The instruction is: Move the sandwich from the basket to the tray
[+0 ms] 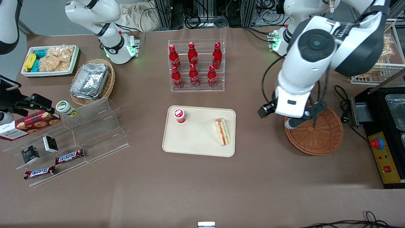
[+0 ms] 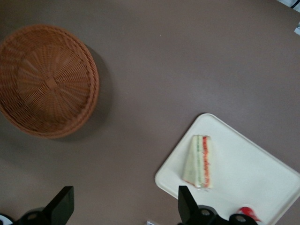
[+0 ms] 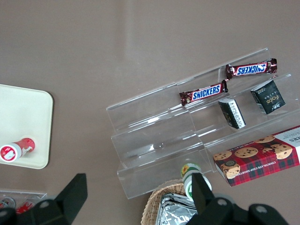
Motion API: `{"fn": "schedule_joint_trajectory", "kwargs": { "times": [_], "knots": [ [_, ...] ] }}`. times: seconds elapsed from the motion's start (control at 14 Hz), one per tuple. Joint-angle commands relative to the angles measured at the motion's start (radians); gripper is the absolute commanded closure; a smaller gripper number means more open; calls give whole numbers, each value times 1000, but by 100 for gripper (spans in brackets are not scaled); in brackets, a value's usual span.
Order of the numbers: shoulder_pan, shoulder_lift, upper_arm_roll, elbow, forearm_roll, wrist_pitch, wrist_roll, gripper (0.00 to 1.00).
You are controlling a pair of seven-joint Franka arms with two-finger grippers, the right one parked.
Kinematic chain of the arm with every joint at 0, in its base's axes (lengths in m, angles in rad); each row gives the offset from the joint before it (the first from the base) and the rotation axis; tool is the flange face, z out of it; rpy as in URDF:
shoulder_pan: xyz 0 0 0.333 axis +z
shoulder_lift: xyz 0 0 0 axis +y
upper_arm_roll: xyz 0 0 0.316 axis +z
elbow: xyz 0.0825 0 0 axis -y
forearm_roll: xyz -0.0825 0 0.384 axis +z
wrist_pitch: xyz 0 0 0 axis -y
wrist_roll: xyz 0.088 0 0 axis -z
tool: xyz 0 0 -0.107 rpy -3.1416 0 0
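Note:
The sandwich lies on its side on the cream tray, near the tray edge that faces the basket. The reddish-brown wicker basket stands empty toward the working arm's end of the table. My gripper hangs high above the bare table between the basket and the tray. It is open, its black fingers wide apart with only bare table between them.
A small red-capped cup lies on the tray. A clear rack of red bottles stands farther from the camera than the tray. A black machine sits beside the basket. A clear stepped display holds snacks toward the parked arm's end.

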Motion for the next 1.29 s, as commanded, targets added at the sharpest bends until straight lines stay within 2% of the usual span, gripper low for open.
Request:
{"fn": "schedule_joint_trajectory", "kwargs": {
  "times": [0.0,0.14,0.29,0.43,1.0,1.21],
  "knots": [
    [-11,-107,132,-73,-81,-14,193,0],
    [-34,-176,242,-122,-129,-17,339,0],
    [-106,-248,400,-178,-175,-16,480,0],
    [-145,-311,506,-229,-198,-16,606,0],
    [-215,-500,770,-390,-215,-17,921,0],
    [-215,-523,809,-400,-217,-36,932,0]
  ]
}}
